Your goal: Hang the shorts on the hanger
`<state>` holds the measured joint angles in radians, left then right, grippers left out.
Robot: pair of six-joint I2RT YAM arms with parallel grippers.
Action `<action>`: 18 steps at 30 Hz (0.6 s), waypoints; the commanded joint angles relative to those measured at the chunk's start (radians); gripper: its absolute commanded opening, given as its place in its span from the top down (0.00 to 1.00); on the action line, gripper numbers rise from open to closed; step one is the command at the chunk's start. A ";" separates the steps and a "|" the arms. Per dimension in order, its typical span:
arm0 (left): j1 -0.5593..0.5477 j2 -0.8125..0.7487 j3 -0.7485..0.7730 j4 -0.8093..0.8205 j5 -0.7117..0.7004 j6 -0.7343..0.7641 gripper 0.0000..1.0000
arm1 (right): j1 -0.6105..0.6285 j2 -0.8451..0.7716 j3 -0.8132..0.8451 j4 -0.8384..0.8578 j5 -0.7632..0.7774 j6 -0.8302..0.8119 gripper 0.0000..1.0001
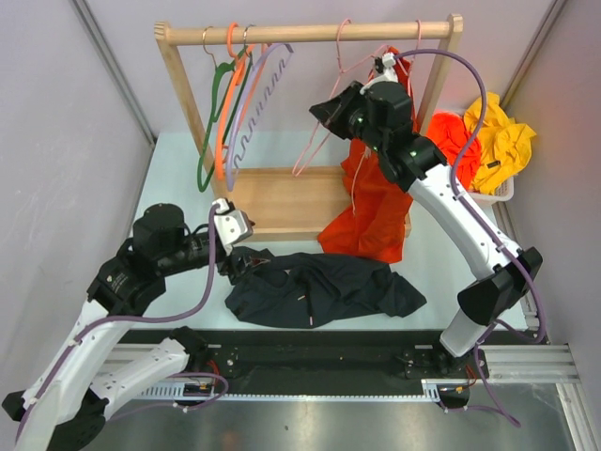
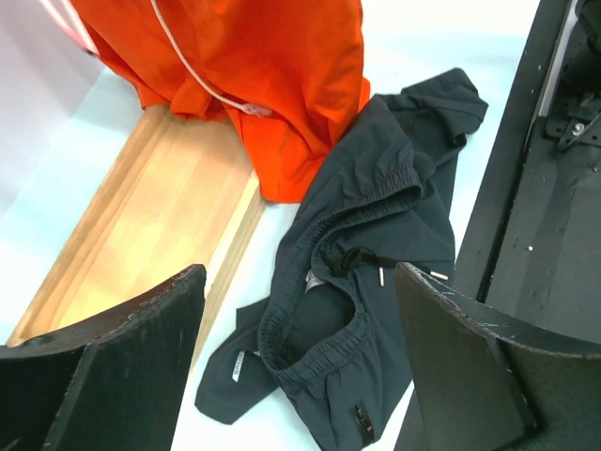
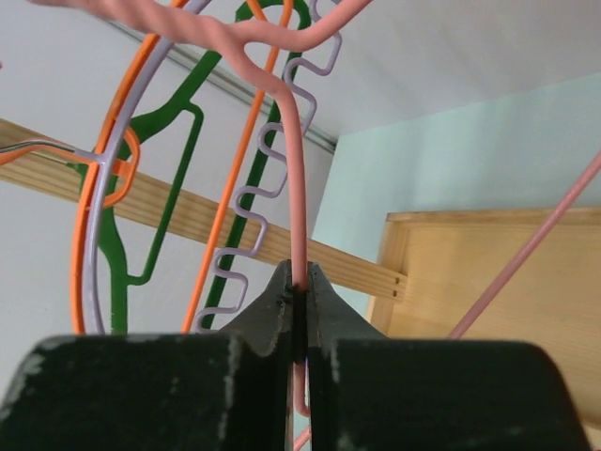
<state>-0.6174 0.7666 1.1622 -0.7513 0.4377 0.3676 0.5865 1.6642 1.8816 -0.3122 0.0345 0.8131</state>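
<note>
Not much is done yet, as far as I can see. The shorts lie in a crumpled heap on the tabletop, just in front of the base of the wooden rack, and nothing is gripping them. The left end effector hovers well above their waistband end, fingers spread wide with nothing between them. That arm is folded, reaching in from the rack's front-left. Further back, the right arm stretches up toward the rack's top rail. The right end effector is pinched tight on the thin rod of the hanger, which looks hooked over that rail. So I'd say the hanger's grabbed, and the shorts need lifting and getting onto it.
</note>
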 commanded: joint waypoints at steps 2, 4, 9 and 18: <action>0.007 -0.024 -0.042 -0.008 -0.005 0.024 0.14 | -0.004 -0.078 -0.004 0.136 -0.063 -0.018 1.00; 0.007 -0.016 -0.048 -0.006 -0.002 0.024 0.14 | 0.007 -0.110 -0.030 0.165 -0.076 -0.038 1.00; 0.007 0.002 -0.064 -0.006 0.007 0.033 0.14 | 0.007 -0.158 -0.096 0.211 -0.106 -0.069 1.00; 0.007 -0.012 -0.111 0.004 0.047 0.034 0.09 | 0.027 -0.282 -0.299 0.142 -0.421 -0.189 1.00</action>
<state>-0.6174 0.7689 1.0794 -0.7681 0.4435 0.3943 0.5938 1.4322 1.6306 -0.1459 -0.1848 0.7284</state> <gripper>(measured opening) 0.897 0.036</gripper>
